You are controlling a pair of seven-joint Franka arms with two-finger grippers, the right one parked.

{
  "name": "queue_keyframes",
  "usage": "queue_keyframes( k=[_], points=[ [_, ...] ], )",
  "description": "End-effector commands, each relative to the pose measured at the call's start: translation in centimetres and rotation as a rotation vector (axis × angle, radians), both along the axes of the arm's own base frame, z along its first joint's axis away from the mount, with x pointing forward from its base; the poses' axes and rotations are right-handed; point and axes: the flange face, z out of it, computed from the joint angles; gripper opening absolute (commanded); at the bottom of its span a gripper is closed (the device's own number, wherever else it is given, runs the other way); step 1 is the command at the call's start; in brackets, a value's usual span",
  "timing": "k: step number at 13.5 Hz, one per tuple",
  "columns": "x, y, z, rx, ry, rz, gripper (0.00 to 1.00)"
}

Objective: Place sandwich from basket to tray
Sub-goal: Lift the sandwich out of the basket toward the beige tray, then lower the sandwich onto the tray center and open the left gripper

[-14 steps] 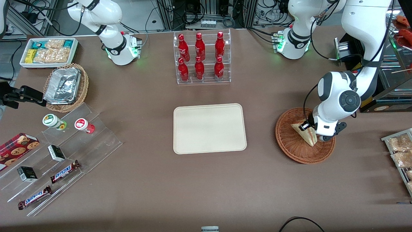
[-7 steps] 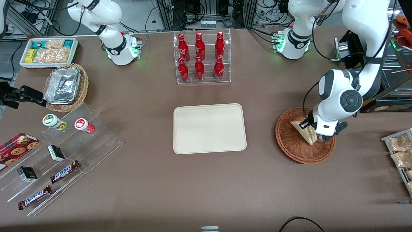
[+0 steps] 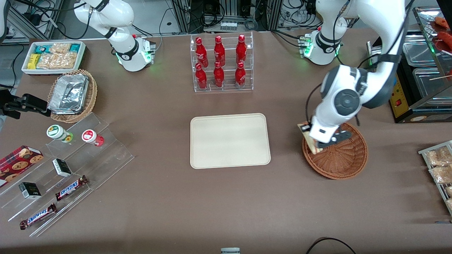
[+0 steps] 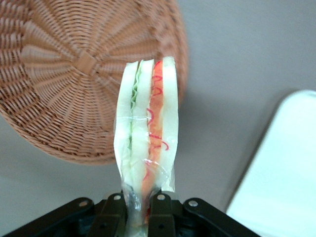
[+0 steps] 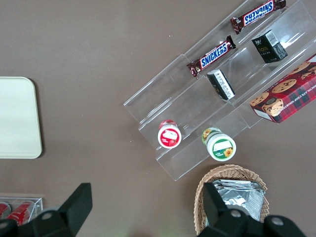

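Carry step: my gripper point(image 4: 139, 207) pinches the sandwich point(image 4: 146, 143), apparently clear above the basket point(image 3: 344, 158) rim. Next: traverse to tray point(image 3: 229, 141), lower, release.

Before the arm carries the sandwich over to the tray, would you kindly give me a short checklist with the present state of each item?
1. Gripper shut on the sandwich: ok, held at one end.
2. Sandwich lifted out of the basket: ok, it hangs over the basket's rim on the tray's side.
3. Wrapper intact: ok, clear film shows around the wedge.
4. Tray free to receive it: ok, nothing lies on it.
5. Path from basket to tray: ok, only bare table between them.
6. Grip firm enough for the carry: cannot tell.
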Motion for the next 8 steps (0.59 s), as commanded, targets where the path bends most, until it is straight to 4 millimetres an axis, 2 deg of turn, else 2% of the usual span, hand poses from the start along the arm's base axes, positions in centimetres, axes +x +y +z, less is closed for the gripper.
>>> queue_keyframes(
  k=[1, 3, 6, 8],
  points=[
    [0.6, -5.3, 0.8, -0.007, 0.004, -0.080, 0.00],
    [0.5, -10.0, -0.1, -0.029, 0.007, -0.153, 0.00],
    [0.3, -15.1, 0.0, -0.052, -0.012, -0.219, 0.00],
    [0.0, -18.3, -0.8, -0.063, -0.016, -0.249, 0.00]
  ],
)
